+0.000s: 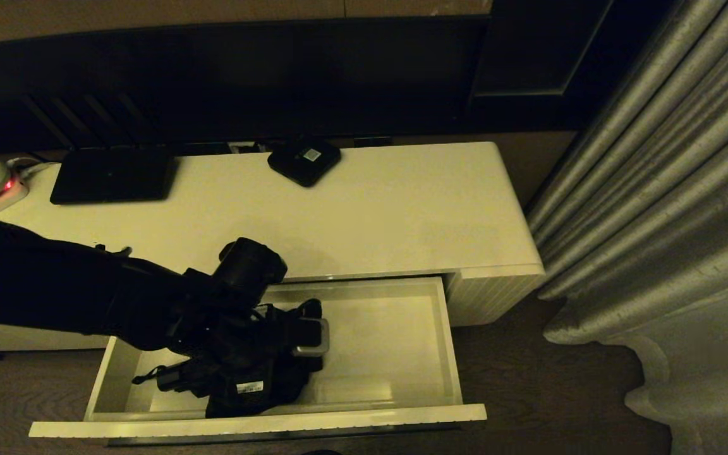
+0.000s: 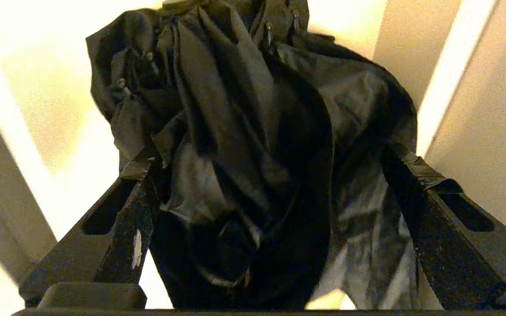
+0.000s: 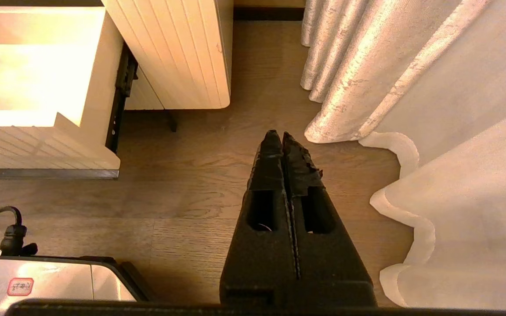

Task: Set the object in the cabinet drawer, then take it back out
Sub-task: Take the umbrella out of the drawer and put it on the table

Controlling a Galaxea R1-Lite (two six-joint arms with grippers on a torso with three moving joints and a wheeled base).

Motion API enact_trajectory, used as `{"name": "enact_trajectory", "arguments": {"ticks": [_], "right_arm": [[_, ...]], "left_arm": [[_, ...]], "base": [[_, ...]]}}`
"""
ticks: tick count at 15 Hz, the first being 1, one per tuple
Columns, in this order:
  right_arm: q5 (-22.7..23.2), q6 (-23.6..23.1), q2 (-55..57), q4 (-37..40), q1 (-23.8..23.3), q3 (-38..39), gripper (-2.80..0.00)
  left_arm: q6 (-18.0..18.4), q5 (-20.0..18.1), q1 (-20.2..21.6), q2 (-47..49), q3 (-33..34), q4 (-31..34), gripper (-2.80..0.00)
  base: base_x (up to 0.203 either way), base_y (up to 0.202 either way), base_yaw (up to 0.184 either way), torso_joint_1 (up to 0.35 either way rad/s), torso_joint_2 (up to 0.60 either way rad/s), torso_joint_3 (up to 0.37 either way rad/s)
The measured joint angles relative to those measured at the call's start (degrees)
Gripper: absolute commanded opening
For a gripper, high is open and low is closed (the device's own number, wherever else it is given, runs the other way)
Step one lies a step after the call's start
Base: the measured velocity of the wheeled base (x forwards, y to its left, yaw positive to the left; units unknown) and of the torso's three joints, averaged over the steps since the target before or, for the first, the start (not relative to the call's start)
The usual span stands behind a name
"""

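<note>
The left gripper [image 2: 270,193] is down inside the open cabinet drawer [image 1: 414,373], its two fingers [image 2: 121,228] spread wide on either side of the black folding umbrella [image 2: 253,145]. In the left wrist view the bunched fabric fills the whole gap between them and presses against both inner faces, but the gripper is open and not clamped on the umbrella.

In the head view the umbrella [image 1: 244,379] is in the left half of the drawer, close to the front panel. Its long axis runs roughly left to right along the drawer's width: the short cylindrical handle [image 1: 171,377] points toward the drawer's left wall, with the thin wrist loop [image 1: 143,378] trailing further left, and the loose canopy bunches toward the drawer's middle. Whether it rests on the drawer floor cannot be told.

The drawer is pulled well out from the cream-white cabinet [image 1: 389,208]. On the cabinet top, at the back, sit a flat black device [image 1: 114,175] and a small black box [image 1: 304,161].

The right gripper [image 3: 281,145] hangs over the wooden floor [image 3: 191,184] beside the grey curtain [image 3: 367,79], fingers pressed together and holding nothing.
</note>
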Motion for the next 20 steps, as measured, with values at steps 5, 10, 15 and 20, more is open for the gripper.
{"name": "enact_trajectory", "arguments": {"ticks": [5, 10, 15, 20], "right_arm": [[-0.02, -0.02, 0.0, 0.0, 0.0, 0.0, -2.8], [0.0, -0.02, 0.0, 0.0, 0.0, 0.0, -2.8], [-0.02, -0.02, 0.0, 0.0, 0.0, 0.0, -2.8], [-0.02, -0.02, 0.0, 0.0, 0.0, 0.0, -2.8]], "left_arm": [[-0.06, -0.04, 0.02, 1.59, 0.93, -1.61, 0.0], [-0.4, -0.04, 0.04, 2.42, 1.12, -2.03, -2.8], [-1.01, -0.15, 0.04, 2.61, 1.34, -2.28, -2.8], [-0.99, -0.15, 0.11, 2.61, 1.76, -2.16, -2.8]], "base": [[0.0, 0.0, 0.0, 0.0, 0.0, 0.0], [0.0, 0.0, 0.0, 0.0, 0.0, 0.0], [0.0, 0.0, 0.0, 0.0, 0.0, 0.0], [0.0, 0.0, 0.0, 0.0, 0.0, 0.0]]}}
